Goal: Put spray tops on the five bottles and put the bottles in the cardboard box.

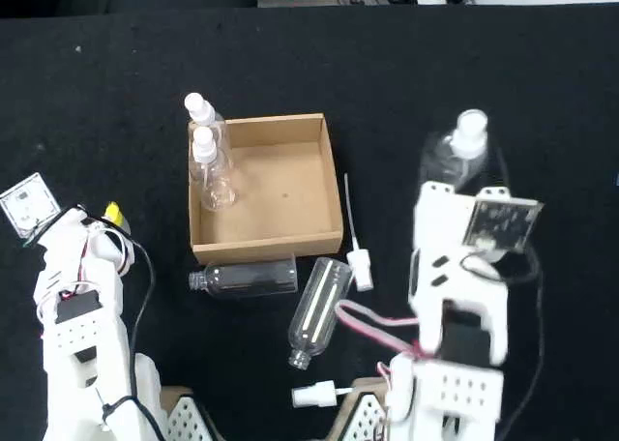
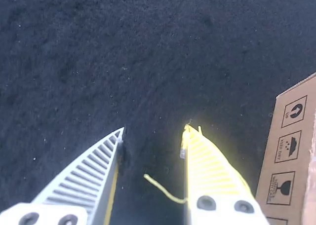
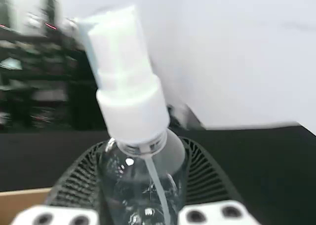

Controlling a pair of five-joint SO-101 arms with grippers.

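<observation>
The cardboard box [image 1: 290, 230] sits mid-table, and two capped bottles [image 1: 210, 165] lean against its left wall. Two uncapped clear bottles lie in front of it, one [image 1: 245, 278] sideways and one [image 1: 319, 311] slanted. A spray top with a long tube [image 1: 359, 264] lies right of the box. Another spray top [image 1: 314, 395] lies at the near edge. My right gripper [image 3: 140, 183] is shut on a clear bottle [image 1: 455, 156] with its spray top [image 3: 123, 87] on, held up right of the box. My left gripper [image 2: 153, 136] hangs open over bare cloth left of the box wall [image 2: 291, 151].
Black cloth covers the table [image 1: 484, 64]. The arm bases [image 1: 426, 402] stand at the near edge, and a pink cable [image 1: 372, 325] loops close to the slanted bottle. A corner of the box [image 3: 19, 200] shows in the right wrist view.
</observation>
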